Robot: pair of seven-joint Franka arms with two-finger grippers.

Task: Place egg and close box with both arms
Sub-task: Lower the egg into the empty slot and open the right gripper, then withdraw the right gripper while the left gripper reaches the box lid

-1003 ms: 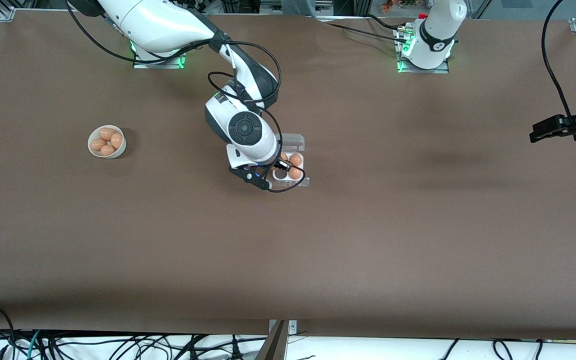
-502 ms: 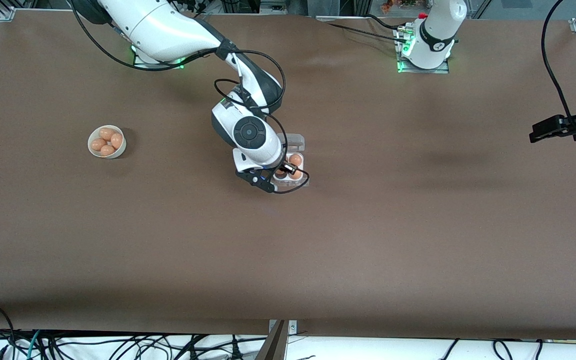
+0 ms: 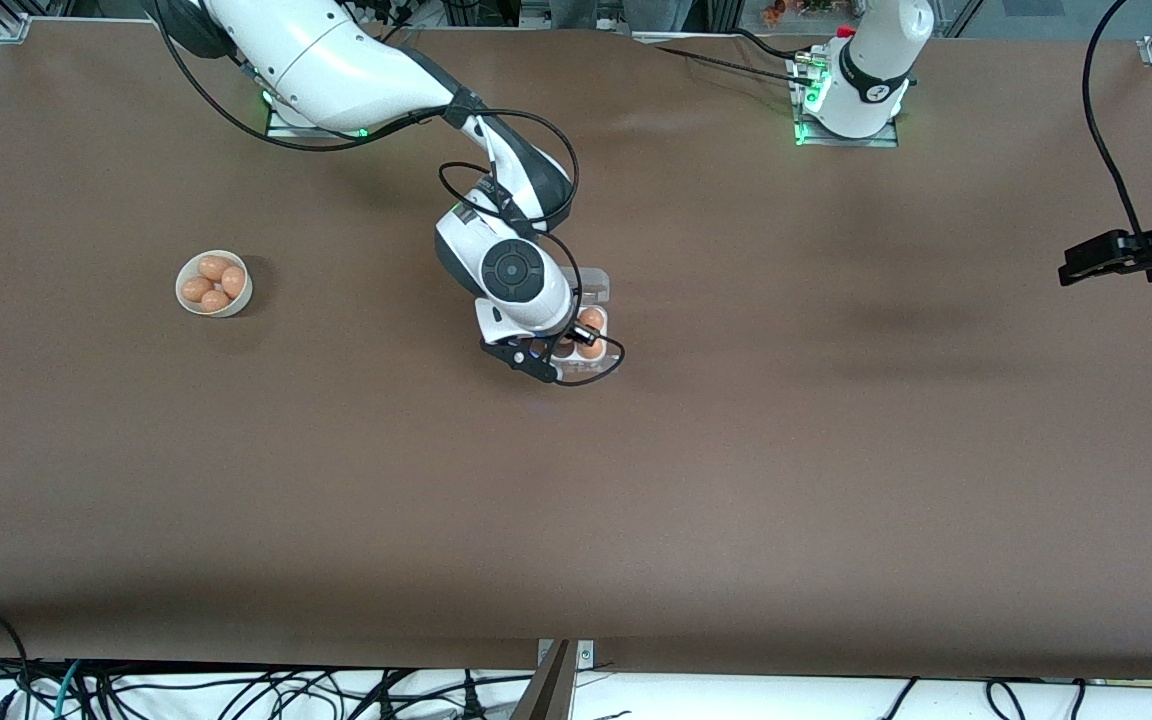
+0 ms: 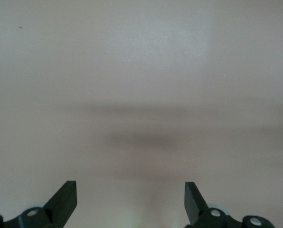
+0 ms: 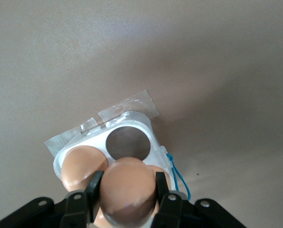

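One egg we saw clamped in the right gripper over the open box; the left gripper, waiting at the table's end, was spread wide.

egg: orange-brown | box: clear, whitish | bowl: white | bench: plain brown | right tool: black | left tool: black
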